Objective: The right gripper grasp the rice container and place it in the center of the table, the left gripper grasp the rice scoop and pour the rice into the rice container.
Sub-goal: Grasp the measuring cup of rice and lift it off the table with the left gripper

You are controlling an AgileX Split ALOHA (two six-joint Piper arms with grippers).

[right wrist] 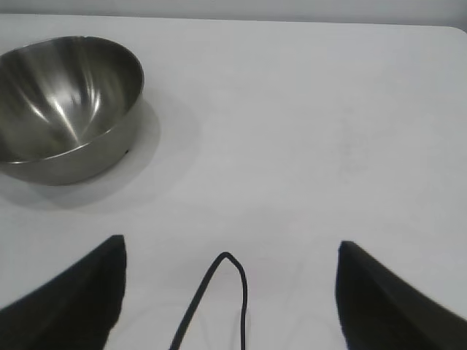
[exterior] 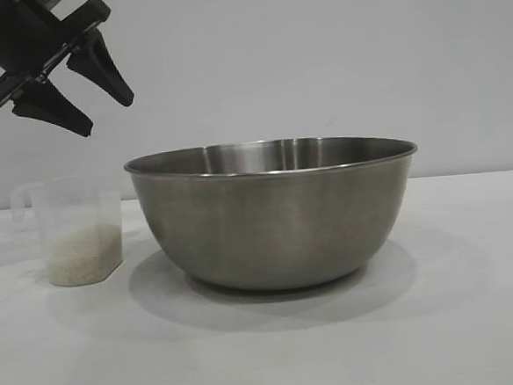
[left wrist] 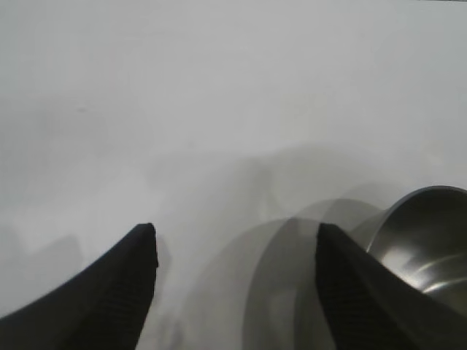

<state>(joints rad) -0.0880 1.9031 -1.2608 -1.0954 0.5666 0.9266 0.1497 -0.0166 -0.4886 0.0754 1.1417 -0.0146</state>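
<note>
While hanging above the rice scoop [exterior: 70,230] | left claw [exterior: 110,115] agape, empty | right claw [right wrist: 230,255] agape, empty

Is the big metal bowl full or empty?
Empty: the rice container shows only bare shiny steel inside. The rice sits in the rice scoop beside it.

A bare robotics test bench, not a kitchen: a plain white table [exterior: 478,336] meets a blank grey-white wall [exterior: 317,56], with only a steel mixing bowl [exterior: 274,213] and a clear plastic measuring cup [exterior: 76,230] of rice [exterior: 85,254] as staged props, a black robot claw [exterior: 108,113] overhead and a loose black cable [right wrist: 219,299].
</note>
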